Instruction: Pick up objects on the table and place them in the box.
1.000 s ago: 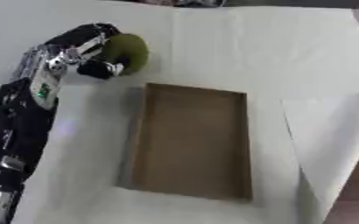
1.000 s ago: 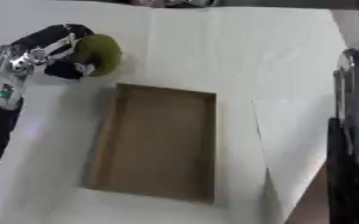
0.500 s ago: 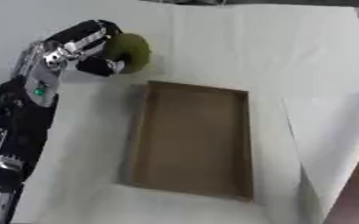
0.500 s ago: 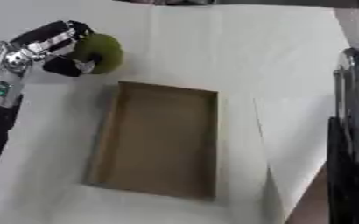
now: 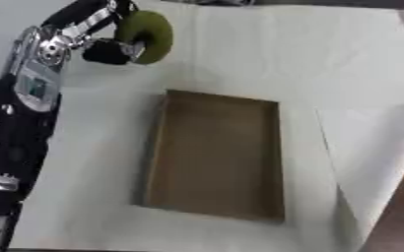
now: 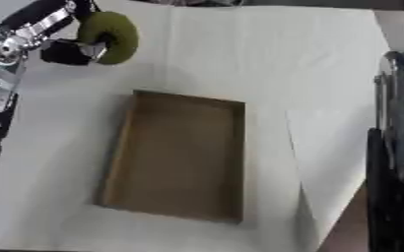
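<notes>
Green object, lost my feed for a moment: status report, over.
Left hand curled round green object, far left of box. Box holds nothing. Right arm idle at right edge, hand unseen. Path to box open.

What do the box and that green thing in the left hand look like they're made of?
The box looks like plain brown cardboard: flat matte brown, thin straight walls, no shine. It could also be thin wood; the views don't settle that. The green object in the left hand is rounded, dull olive, without gloss, perhaps a soft toy or fake fruit. Its material can't be told for sure.
</notes>
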`<state>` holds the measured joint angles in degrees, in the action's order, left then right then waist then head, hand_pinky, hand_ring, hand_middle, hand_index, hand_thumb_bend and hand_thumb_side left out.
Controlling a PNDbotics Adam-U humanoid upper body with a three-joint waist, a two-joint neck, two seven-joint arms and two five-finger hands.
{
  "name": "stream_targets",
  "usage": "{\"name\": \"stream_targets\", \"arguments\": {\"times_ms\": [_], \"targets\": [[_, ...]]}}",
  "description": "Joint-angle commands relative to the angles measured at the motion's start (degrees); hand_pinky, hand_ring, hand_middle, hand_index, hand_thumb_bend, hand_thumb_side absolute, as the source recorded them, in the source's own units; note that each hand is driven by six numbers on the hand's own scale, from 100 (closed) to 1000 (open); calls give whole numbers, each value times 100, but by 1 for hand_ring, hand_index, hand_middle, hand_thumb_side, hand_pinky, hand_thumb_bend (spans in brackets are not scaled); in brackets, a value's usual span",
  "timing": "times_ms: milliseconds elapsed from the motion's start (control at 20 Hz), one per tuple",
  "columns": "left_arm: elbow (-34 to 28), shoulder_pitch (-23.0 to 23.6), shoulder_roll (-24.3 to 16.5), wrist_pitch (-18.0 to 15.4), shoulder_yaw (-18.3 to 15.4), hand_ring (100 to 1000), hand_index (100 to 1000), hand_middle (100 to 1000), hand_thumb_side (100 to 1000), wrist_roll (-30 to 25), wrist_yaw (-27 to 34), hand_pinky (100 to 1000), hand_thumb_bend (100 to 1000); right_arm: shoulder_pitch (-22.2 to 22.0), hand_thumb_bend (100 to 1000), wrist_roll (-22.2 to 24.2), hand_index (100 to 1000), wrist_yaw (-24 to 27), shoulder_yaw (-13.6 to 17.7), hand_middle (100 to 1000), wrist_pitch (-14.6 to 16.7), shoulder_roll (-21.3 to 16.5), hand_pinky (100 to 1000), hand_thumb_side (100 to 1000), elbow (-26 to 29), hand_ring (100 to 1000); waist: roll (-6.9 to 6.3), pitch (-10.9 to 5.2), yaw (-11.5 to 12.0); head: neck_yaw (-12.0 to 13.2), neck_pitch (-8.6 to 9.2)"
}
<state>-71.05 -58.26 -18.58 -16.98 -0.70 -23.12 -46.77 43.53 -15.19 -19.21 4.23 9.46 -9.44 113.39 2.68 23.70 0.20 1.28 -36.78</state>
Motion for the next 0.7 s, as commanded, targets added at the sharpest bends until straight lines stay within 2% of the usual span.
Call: {"name": "stream_targets", "arguments": {"times_ms": [50, 350, 600, 700], "targets": [[-410, -43, -173, -224, 170, 651, 645, 531, 212, 306, -90, 662, 100, 90, 100, -49, 759, -87, 70, 667, 4, -88, 826, 568, 121, 534, 1, -199, 12, -40, -51], [-912, 116, -288, -668, 641, 643, 643, 532, 125, 747, -62, 655, 100, 139, 100, -200, 759, -213, 209, 664, -16, -208, 824, 570, 121, 538, -10, -234, 33, -111, -108], [-1399, 231, -326, -991, 1077, 641, 643, 535, 105, 685, 125, 653, 100, 173, 100, -238, 759, -311, 245, 664, -70, -296, 823, 569, 121, 539, -19, -278, 64, -190, -161], [-1589, 242, -299, -1045, 1218, 639, 642, 533, 124, 617, 271, 650, 100, 172, 100, -237, 759, -325, 245, 664, -104, -298, 823, 568, 121, 538, -17, -294, 77, -213, -184]]}}
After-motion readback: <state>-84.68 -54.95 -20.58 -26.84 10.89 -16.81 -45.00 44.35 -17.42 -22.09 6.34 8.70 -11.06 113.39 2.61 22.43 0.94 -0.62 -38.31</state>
